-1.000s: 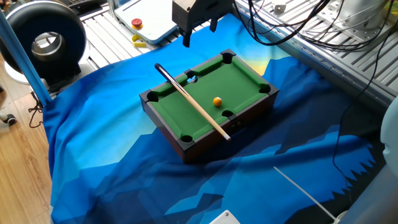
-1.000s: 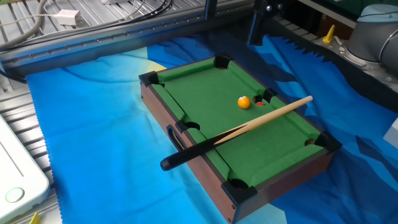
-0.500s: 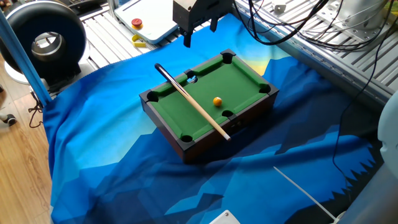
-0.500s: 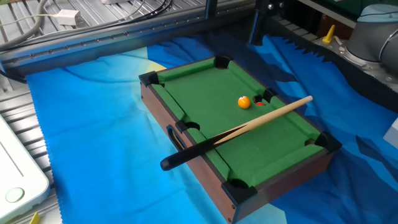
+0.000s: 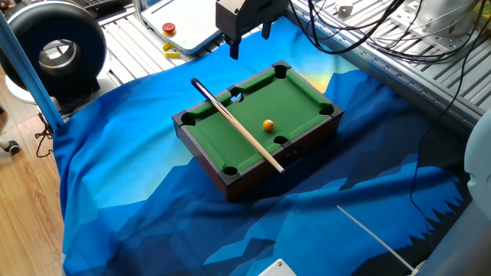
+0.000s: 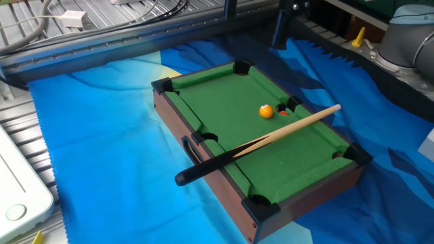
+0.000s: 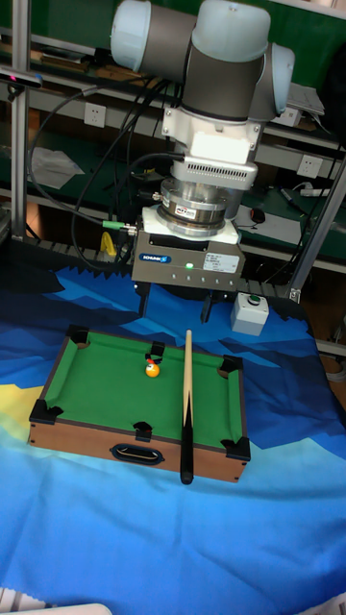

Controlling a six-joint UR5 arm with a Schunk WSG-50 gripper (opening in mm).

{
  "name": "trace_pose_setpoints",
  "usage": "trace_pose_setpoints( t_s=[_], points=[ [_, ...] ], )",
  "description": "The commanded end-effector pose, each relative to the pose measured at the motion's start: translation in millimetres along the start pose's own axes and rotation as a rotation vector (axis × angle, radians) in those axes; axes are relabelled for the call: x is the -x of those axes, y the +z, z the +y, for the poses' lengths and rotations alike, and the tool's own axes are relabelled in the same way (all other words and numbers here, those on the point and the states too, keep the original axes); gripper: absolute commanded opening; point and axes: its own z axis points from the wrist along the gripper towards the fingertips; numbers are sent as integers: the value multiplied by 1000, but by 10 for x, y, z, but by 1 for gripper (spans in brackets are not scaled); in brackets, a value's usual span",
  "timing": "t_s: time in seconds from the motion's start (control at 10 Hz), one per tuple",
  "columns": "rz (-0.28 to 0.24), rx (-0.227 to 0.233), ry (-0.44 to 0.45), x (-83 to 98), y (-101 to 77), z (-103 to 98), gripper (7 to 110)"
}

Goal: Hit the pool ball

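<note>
Cue stick (image 5: 236, 126): unmoved across mini pool table (image 5: 307, 96), dark butt overhanging front rail. Pool ball (image 5: 268, 124): unmoved; tiny glossy orange-yellow sphere on green felt, beside a side pocket. Gripper (image 5: 251, 44): shifted slightly rightward, hovering behind table, fingers (image 7: 206, 307) apart, empty.

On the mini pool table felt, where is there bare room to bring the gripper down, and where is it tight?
Bare felt runs from the pool ball to the far end pockets. A smaller bare patch lies beyond the cue stick, toward the near end rail. It is crowded where the ball sits beside a side pocket with the cue's tip end close by. The gripper hangs behind the table.
</note>
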Motion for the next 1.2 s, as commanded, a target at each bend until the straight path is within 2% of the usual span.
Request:
trace_pose_setpoints(
  t_s=[0.0, 0.5, 0.6, 0.7, 0.8, 0.9, 1.0, 1.1],
  points=[
    [1, -9, -9, -3, -12, -27, 88],
    [-67, 8, -1, 166, -18, 15, 88],
    [12, 6, 37, -30, -12, 10, 88],
    [14, -11, 44, -37, -13, -31, 88],
    [6, -7, 25, -17, -12, -22, 88],
    [7, -13, -55, -17, -12, -37, 88],
    [-5, -12, -193, 16, -12, -33, 88],
    [-18, 0, -273, 44, -13, 2, 88]
  ],
)
